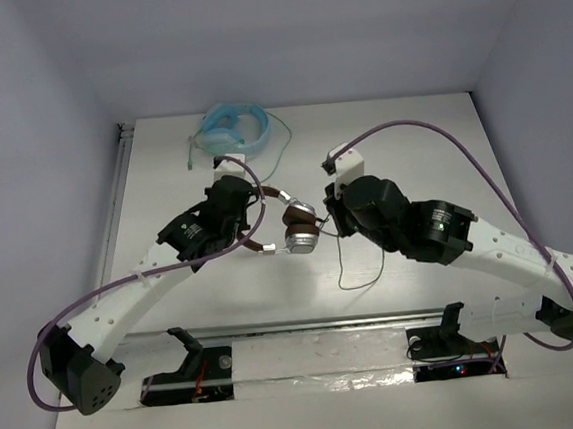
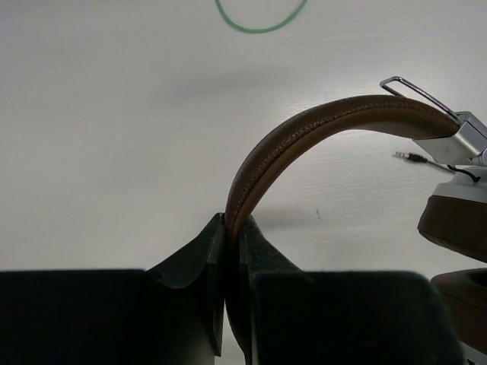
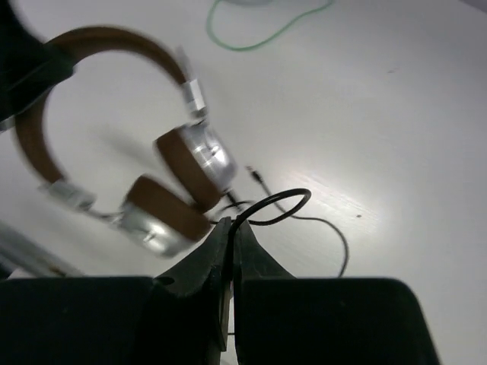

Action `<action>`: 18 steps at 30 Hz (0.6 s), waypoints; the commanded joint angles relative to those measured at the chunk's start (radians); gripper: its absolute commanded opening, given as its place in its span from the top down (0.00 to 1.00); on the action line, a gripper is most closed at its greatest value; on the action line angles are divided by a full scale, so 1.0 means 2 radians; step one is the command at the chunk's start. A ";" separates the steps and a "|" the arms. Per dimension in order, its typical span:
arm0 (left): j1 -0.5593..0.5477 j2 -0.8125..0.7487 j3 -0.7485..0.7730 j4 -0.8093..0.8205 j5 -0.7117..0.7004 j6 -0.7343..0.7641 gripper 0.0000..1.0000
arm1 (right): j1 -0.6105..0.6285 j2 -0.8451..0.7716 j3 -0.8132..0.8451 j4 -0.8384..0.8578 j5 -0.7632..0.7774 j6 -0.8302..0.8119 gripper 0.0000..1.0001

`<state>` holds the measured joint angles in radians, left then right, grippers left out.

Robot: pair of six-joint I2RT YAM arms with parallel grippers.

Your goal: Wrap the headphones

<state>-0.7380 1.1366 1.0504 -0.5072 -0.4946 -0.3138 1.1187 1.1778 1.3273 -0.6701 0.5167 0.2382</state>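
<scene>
The headphones, with brown headband, brown pads and silver cups, hang above the table's middle. My left gripper is shut on the headband and holds it edge-up between the pads. My right gripper is just right of the ear cups and shut on the thin black cable, which loops out of the jaws. The rest of the cable trails onto the table in front. The jack plug lies on the table. In the right wrist view the ear cups are blurred.
Light blue headphones with a greenish cable lie at the back of the table; the cable also shows in the left wrist view. A metal rail runs along the near edge. White walls enclose the table.
</scene>
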 commanded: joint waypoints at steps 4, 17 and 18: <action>-0.001 -0.032 0.012 -0.004 0.116 0.041 1.00 | -0.074 -0.008 0.002 0.096 0.072 -0.048 1.00; 0.090 -0.043 -0.031 0.058 0.370 0.069 1.00 | -0.156 0.000 -0.043 0.271 -0.123 -0.051 0.95; 0.090 -0.041 -0.040 0.066 0.381 0.070 1.00 | -0.156 0.008 -0.024 0.265 -0.164 -0.060 0.94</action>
<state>-0.5552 1.0519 0.9989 -0.4438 0.1307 -0.1905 0.8078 1.1919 1.2095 -0.2596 0.4103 0.1467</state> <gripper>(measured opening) 0.047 0.060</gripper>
